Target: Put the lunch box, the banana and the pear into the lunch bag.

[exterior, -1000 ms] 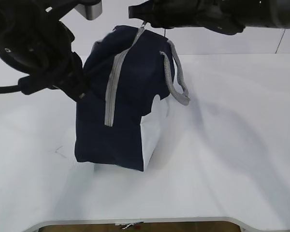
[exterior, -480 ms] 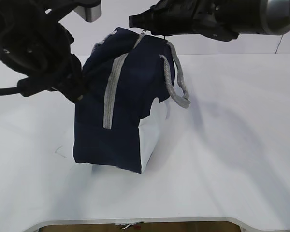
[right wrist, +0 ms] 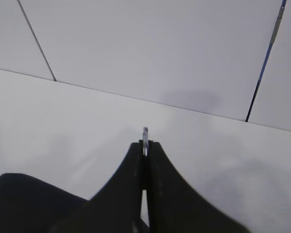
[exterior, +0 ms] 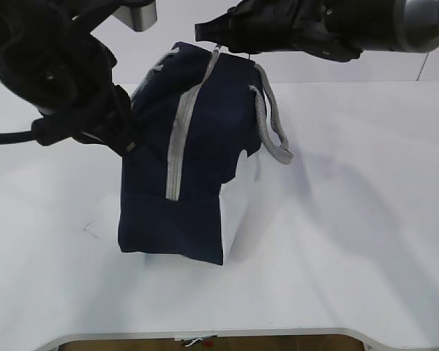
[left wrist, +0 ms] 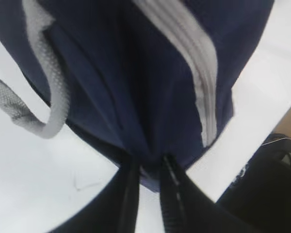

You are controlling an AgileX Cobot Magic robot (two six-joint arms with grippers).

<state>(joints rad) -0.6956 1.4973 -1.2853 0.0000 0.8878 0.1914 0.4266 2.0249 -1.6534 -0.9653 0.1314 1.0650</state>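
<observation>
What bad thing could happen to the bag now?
The right hand pinches only the thin ring pull at the top of the bag; it might slip out. The left hand grips just a fold of fabric at the bag's end, so the bag could tip or slide on the table if either lets go.

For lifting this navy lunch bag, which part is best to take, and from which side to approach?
Probably the grey strap handle on the lunch bag: it stands out from the side as an open loop. Approach from the bag's right, where the table gives room, and hook or pinch the loop's lower bend.
</observation>
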